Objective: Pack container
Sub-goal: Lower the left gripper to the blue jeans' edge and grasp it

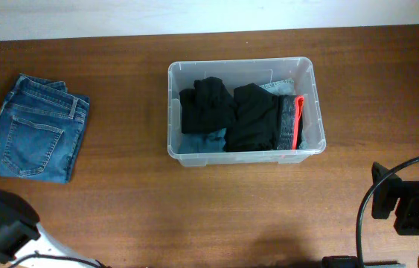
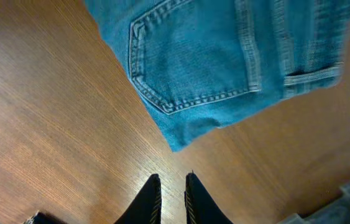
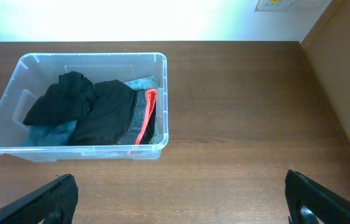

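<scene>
Fingers [image 2: 173,199] near folded jeans [image 2: 224,56]

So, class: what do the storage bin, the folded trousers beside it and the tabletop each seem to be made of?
Container: clear glossy plastic; contents show through its walls. Folded jeans: blue denim; stitched seams and pocket. Table: brown wood grain, possibly veneer or laminate.

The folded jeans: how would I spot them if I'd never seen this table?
Start at the clear plastic container mid-table, then look far left. The folded jeans lie alone on bare wood, back pocket up: the only blue denim outside the bin.
</scene>
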Action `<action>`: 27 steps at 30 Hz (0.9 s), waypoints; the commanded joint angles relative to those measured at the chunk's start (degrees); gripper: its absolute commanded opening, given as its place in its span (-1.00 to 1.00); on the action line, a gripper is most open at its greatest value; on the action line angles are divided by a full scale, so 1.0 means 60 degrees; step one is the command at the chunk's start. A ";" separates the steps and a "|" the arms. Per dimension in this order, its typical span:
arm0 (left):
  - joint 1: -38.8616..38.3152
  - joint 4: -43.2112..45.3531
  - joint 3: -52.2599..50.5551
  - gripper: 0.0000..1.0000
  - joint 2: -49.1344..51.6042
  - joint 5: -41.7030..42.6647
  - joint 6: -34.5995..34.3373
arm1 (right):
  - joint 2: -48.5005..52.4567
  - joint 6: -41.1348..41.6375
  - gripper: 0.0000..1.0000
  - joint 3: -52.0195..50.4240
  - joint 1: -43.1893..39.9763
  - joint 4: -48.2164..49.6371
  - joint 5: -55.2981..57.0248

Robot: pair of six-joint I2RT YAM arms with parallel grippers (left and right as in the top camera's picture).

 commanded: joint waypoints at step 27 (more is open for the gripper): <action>0.0000 0.6725 -0.8604 -0.61 -0.3020 0.1056 -0.0120 | 0.0025 0.0051 0.97 0.0015 -0.0062 0.0036 0.0109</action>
